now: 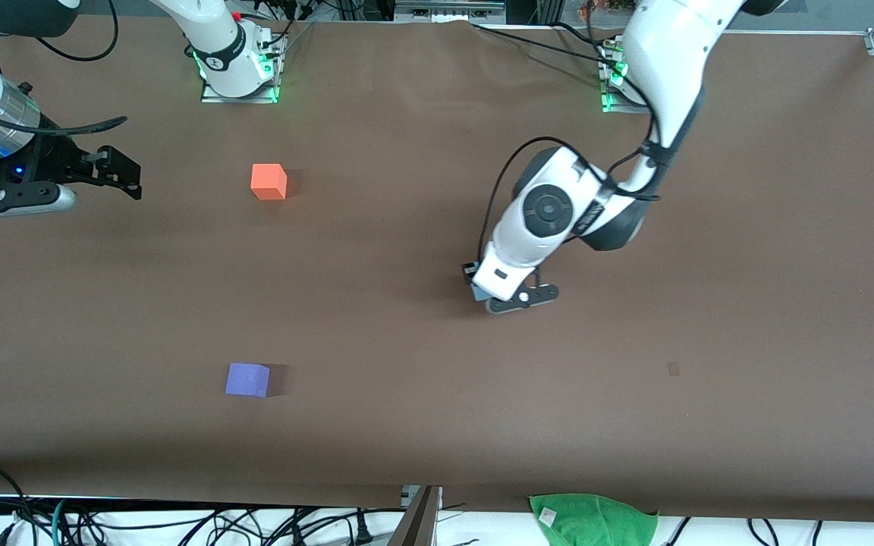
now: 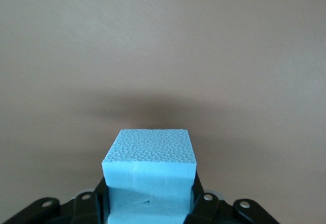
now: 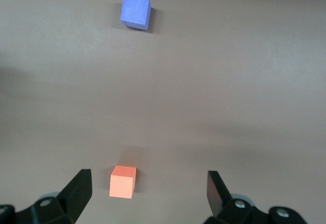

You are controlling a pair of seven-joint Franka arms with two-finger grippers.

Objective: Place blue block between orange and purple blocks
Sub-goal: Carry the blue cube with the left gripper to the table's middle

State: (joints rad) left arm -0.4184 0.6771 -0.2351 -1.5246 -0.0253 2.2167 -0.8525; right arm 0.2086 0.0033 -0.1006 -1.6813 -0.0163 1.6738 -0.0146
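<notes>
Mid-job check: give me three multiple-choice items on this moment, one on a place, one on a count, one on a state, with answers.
1. Which cube lies nearer the front camera?
A orange block
B purple block
C level

2. How many cubes lie free on the table?
A one
B two
C three

3. The left gripper is:
A open, empty
B shut on the blue block
C out of view

Answers:
1 B: the purple block shows lower than the orange block.
2 B: only those two.
3 B: the left gripper clamps the blue block; the right gripper waits open.

No readable text, label or number anywhere — none on any surface.
</notes>
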